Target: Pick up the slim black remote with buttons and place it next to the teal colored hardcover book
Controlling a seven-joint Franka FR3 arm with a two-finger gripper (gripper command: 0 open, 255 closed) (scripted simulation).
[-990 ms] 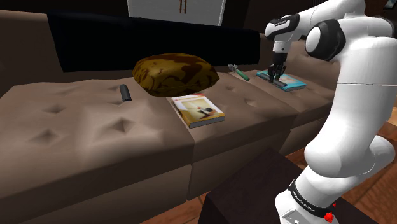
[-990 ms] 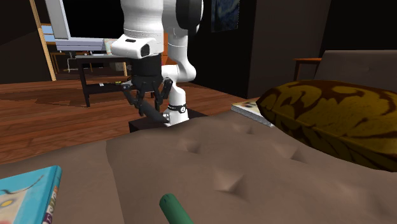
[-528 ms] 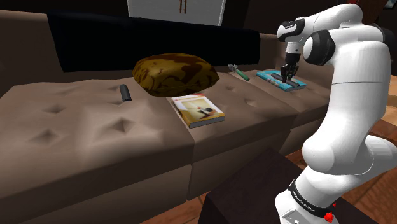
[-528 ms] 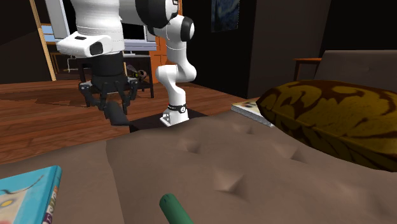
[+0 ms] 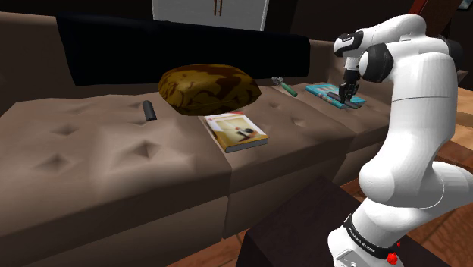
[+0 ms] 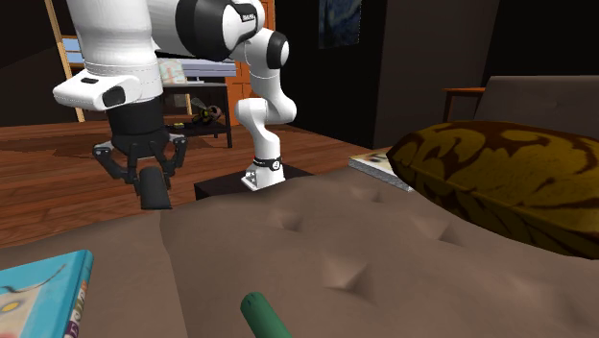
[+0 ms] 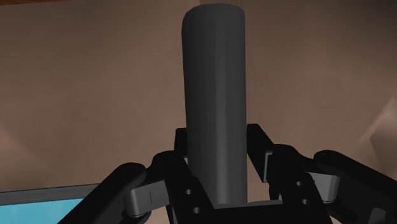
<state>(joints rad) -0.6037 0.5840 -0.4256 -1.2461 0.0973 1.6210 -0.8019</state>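
Observation:
My gripper [image 6: 153, 176] is shut on a slim dark remote [image 7: 214, 108], which is held roughly level between the fingers [image 7: 137, 191]. No buttons show on the face I see. The remote [image 6: 155, 192] hovers above the sofa's brown seat. In the shoulder view the gripper [image 5: 349, 94] is over the right end of the teal hardcover book [image 5: 324, 90], which lies flat on the seat cushion. A corner of the teal book [image 7: 44, 202] shows beside the fingers, and the book [image 6: 43, 293] lies at the second exterior view's lower left.
A green-handled tool [image 5: 287, 88] lies just left of the book. A mottled brown cushion [image 5: 208, 89], a pale-covered book [image 5: 235, 130] and another dark slim object [image 5: 149, 110] rest further along the sofa [image 5: 114, 159]. The dark stand [image 5: 303, 227] sits below the arm.
The arm has swung towards the shoulder view's right, carrying the remote from the book's middle to its right end. In the second exterior view the gripper has moved left and slightly down.

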